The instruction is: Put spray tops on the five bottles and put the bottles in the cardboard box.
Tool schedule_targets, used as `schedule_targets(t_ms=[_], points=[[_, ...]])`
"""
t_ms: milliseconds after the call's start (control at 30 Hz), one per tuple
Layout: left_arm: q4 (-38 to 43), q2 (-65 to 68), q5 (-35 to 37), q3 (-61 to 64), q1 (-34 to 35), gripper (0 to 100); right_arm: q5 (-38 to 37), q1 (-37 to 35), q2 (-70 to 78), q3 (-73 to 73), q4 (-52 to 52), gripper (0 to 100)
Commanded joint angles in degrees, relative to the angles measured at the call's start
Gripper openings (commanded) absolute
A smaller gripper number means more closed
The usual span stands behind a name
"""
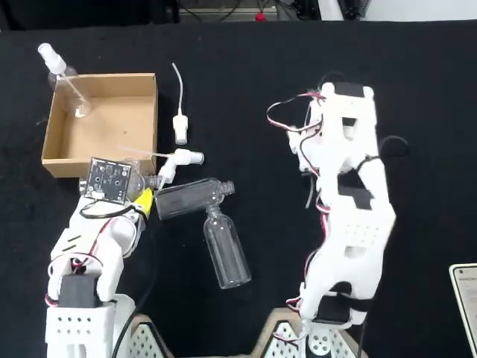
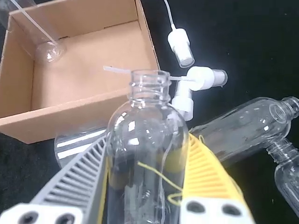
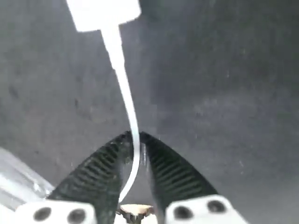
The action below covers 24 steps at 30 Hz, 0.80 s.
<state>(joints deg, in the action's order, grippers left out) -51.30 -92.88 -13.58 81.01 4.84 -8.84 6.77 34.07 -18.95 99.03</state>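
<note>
The left claw [image 2: 145, 154] is closed around the body of a clear bottle [image 2: 147, 116], with a grey finger on one side and a yellow one on the other. The bottle's bare neck sticks out past the fingertips toward the box [image 2: 70, 109] just ahead. The right claw [image 3: 135, 140] is pinched almost shut on the thin tube [image 3: 122, 79] of a top [image 3: 103, 11], whose white cap hangs well beyond the fingertips over the black table [image 3: 224, 93]. A second top [image 1: 184, 158] lies just past the held bottle's neck, and a third top [image 1: 179, 128] lies a little farther on. A spare bottle [image 1: 190, 198] lies beside the left claw's yellow finger. The bottle looks light, thin-walled and slick, likely to twist or dent under a hard squeeze, so the mid-body hold seems sound. The top looks nearly weightless, but its tube appears bendy. Held there the cap may sway, and a grip nearer the cap would probably steer it better onto the neck.
</note>
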Motion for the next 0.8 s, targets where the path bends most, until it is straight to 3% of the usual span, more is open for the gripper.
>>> schedule_targets(t_ms=[0, 200, 300, 433, 667, 767], points=[[1.8, -0.7, 0.3, -0.5, -0.8, 9, -2.7, -0.1, -11.2, 2.9, 0.5, 11.0], [1.8, -0.7, 0.3, -0.5, -0.8, 9, -3.4, -2.5, -20.5, 4.4, -2.9, 13.9], [1.8, -0.7, 0.3, -0.4, -0.8, 9, 0.7, -4.2, -20.0, 4.6, -7.9, 13.9], [1.8, -0.7, 0.3, -0.3, -0.8, 9, 6.6, -7.8, -10.9, 2.9, -18.6, 14.4], [2.0, -0.7, 0.3, -0.1, -0.8, 9, 6.6, -10.4, 0.2, -6.7, -18.5, 28.1], [1.9, -0.7, 0.3, -0.1, -0.8, 9, 6.6, -10.1, 5.2, -12.1, -18.5, 26.0]])
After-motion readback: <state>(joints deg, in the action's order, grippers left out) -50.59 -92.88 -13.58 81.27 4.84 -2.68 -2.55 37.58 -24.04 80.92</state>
